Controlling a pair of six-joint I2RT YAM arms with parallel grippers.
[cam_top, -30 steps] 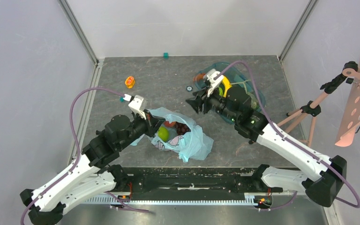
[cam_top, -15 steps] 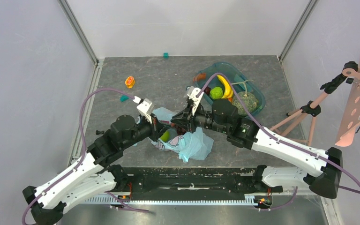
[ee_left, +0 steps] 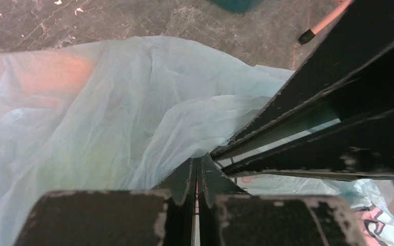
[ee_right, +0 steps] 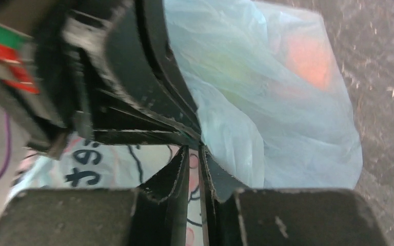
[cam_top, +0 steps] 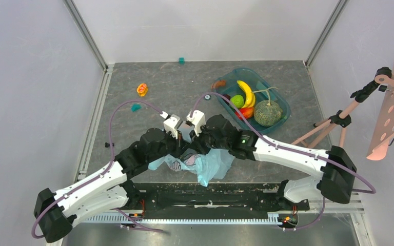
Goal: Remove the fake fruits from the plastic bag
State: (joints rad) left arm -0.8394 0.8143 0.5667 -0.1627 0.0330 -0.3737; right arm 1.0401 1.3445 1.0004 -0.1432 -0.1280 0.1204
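Observation:
The light-blue plastic bag (cam_top: 211, 160) lies crumpled near the table's front middle. My left gripper (cam_top: 180, 145) and right gripper (cam_top: 191, 146) meet tip to tip over its left part. In the left wrist view the left gripper (ee_left: 197, 165) is shut, with bag film (ee_left: 133, 113) at its tips. The right gripper (ee_right: 195, 151) is shut to a thin slit on the film (ee_right: 267, 102). A pinkish-orange peach (ee_right: 308, 59) and a green glow (ee_right: 233, 66) show through the film. The netted melon (cam_top: 267, 113) lies in the teal tray (cam_top: 283, 105). The grapes are hidden.
The tray also holds a yellow banana (cam_top: 246, 92), a green fruit (cam_top: 237, 101) and a red-orange mango (cam_top: 243, 111). A small orange object (cam_top: 142, 89), a teal bit (cam_top: 135, 107) and a teal cube (cam_top: 181, 60) lie on the table. A tripod (cam_top: 338, 123) stands at the right.
My right arm swung from the tray across to the bag and its jaws went from open to shut. My left gripper moved right, and the bag's open mouth and fruits are now covered.

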